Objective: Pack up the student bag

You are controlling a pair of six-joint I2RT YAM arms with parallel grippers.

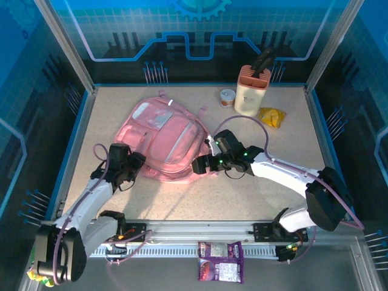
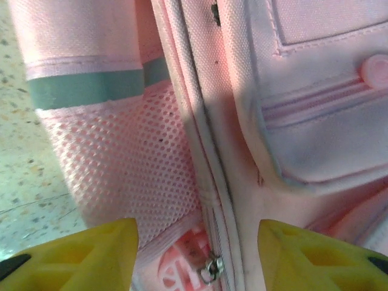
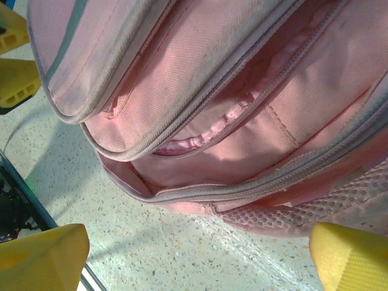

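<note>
One student bag (image 1: 167,139) between two end effectors (image 1: 139,162) (image 1: 196,165)

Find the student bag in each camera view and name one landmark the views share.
Top external: the student bag lies flat, slightly left of centre on the speckled table.
Left wrist: it covers nearly the whole frame, with its mesh pocket at left.
Right wrist: it spans the upper frame, with its zip compartment open.
Shared landmark: the speckled table beside the bag.
</note>
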